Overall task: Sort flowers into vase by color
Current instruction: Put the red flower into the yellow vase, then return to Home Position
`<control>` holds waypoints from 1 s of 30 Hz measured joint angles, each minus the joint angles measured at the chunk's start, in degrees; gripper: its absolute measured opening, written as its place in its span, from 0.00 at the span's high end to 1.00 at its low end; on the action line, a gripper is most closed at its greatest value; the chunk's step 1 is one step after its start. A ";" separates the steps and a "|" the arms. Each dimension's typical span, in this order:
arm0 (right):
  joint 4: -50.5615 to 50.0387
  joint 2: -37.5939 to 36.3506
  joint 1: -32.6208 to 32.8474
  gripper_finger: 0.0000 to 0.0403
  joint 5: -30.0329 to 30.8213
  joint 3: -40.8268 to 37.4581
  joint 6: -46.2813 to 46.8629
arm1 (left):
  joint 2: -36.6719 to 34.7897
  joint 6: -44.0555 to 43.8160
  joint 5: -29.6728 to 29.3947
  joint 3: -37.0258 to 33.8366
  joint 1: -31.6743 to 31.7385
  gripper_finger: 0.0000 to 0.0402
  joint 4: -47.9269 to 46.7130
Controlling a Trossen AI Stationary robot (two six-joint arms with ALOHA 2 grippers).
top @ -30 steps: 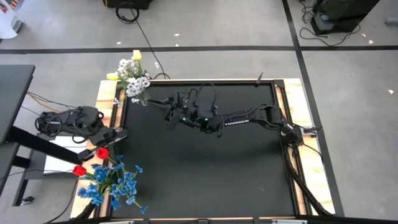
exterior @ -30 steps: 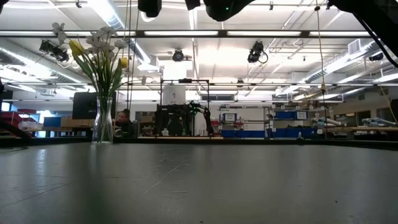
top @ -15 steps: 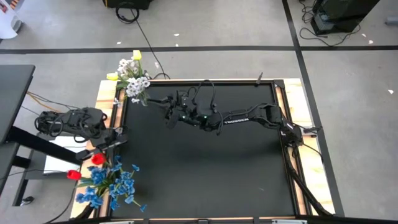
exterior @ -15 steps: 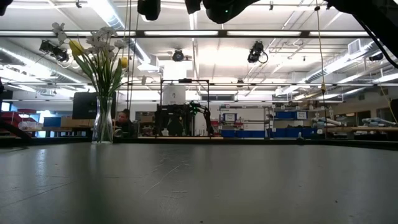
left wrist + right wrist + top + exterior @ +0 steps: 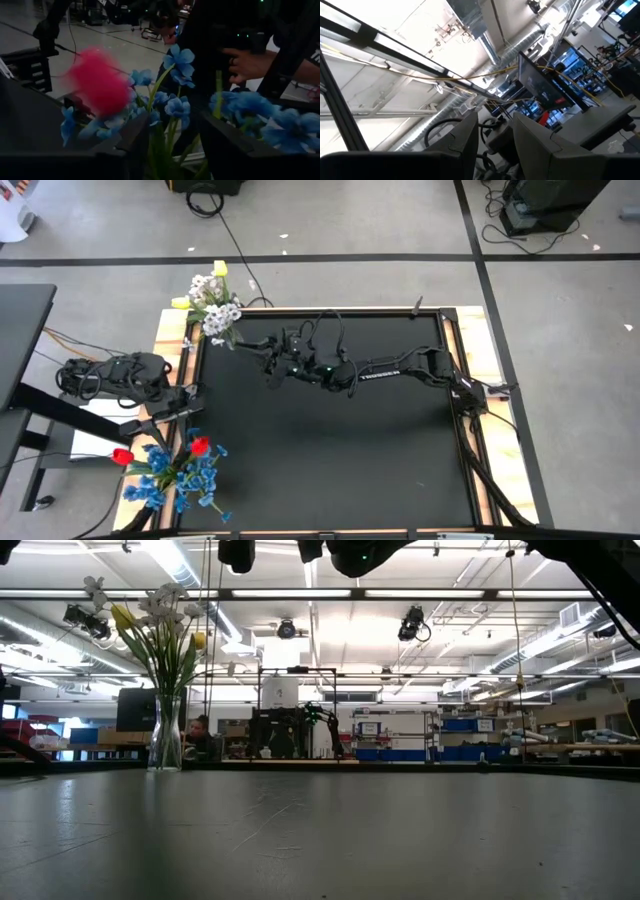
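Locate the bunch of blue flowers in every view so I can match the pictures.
High view: blue flowers at the table's near left corner, two red tulips among them.
Low view: not in it.
Left wrist view: blue flowers fill the middle, past the left end effector.
Right wrist view: not in it.
Shared landmark: a red tulip, blurred in the left wrist view.

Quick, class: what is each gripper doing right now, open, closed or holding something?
Left gripper: open at the blue flowers, holding nothing.
Right gripper: open, empty.
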 joint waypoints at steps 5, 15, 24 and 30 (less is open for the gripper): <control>-0.12 -0.02 -0.09 0.68 -1.51 0.00 0.20 | -0.01 -2.58 0.00 0.46 0.00 0.56 0.27; -1.07 -0.02 0.00 0.68 -4.80 0.00 0.89 | -0.02 -2.42 -3.36 7.86 -0.01 0.56 -2.20; -7.42 -2.26 1.62 0.72 -5.66 0.00 -7.40 | -0.04 -3.72 -24.36 13.59 0.00 0.56 -2.14; -31.87 -9.82 2.88 0.86 -5.67 0.00 -17.50 | 0.81 -5.34 -43.66 16.56 0.00 0.64 0.05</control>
